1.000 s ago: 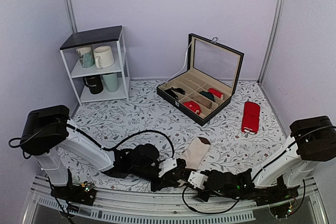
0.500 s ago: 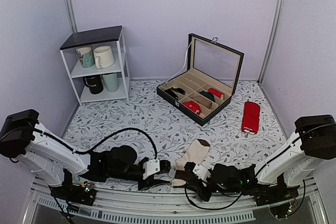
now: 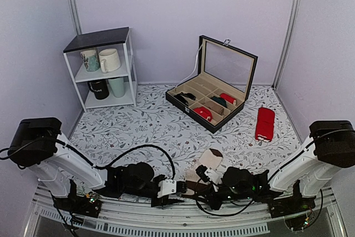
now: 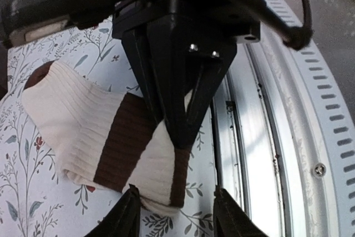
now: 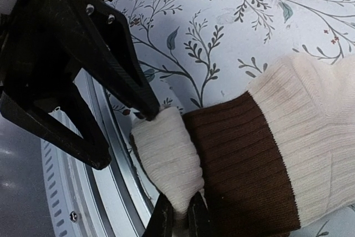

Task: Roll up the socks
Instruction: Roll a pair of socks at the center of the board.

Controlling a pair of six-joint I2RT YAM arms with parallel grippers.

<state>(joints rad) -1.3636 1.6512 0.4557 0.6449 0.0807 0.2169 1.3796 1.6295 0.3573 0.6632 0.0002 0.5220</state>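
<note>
Across the tabletop [image 3: 138, 120] the black box [image 3: 228, 62] stands with its lid up, red bundles [image 3: 202, 113] and a dark one [image 3: 218, 101] tucked in its compartments. The socks [image 3: 206, 162] lie at the near edge: ribbed cream with wide dark brown bands. Their near end is bunched into a small cream wad, and the right gripper [image 5: 177, 215] is clamped on it. The left gripper [image 4: 177, 217] faces that wad with its jaws apart, holding nothing.

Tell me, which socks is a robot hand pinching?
The cream-and-brown banded socks at the near edge, pinched by the right hand. The plain red pair lies untouched farther back.
</note>
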